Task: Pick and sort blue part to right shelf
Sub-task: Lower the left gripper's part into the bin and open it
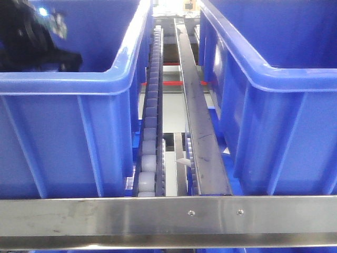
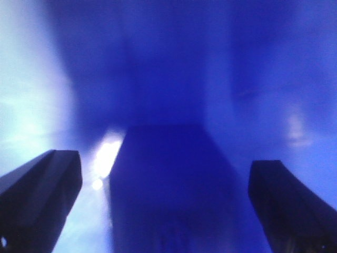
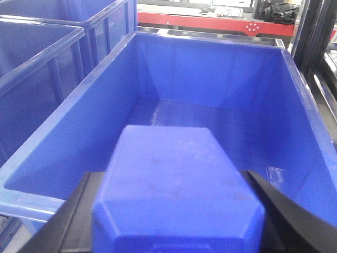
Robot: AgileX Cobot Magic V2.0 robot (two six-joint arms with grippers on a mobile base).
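Note:
In the right wrist view my right gripper [image 3: 176,213] is shut on a blue part [image 3: 174,168]. Black fingers [image 3: 73,221] press both its sides, and it hangs over the near rim of an open blue bin [image 3: 210,79]. In the left wrist view my left gripper [image 2: 166,168] is open deep inside a blue bin [image 2: 263,79]. A second, dark blue part [image 2: 163,184] lies between its wide-spread fingers [image 2: 42,190], with a gap on each side. The front view shows the right shelf's steel crossbar [image 1: 158,213] and my left arm [image 1: 31,37] reaching into the left bin [image 1: 63,132].
White roller tracks [image 1: 150,132] and a steel rail [image 1: 200,126] run between the left bin and the right bin [image 1: 274,116]. More blue bins [image 3: 31,79] stand to the left in the right wrist view, with a red beam [image 3: 210,23] behind.

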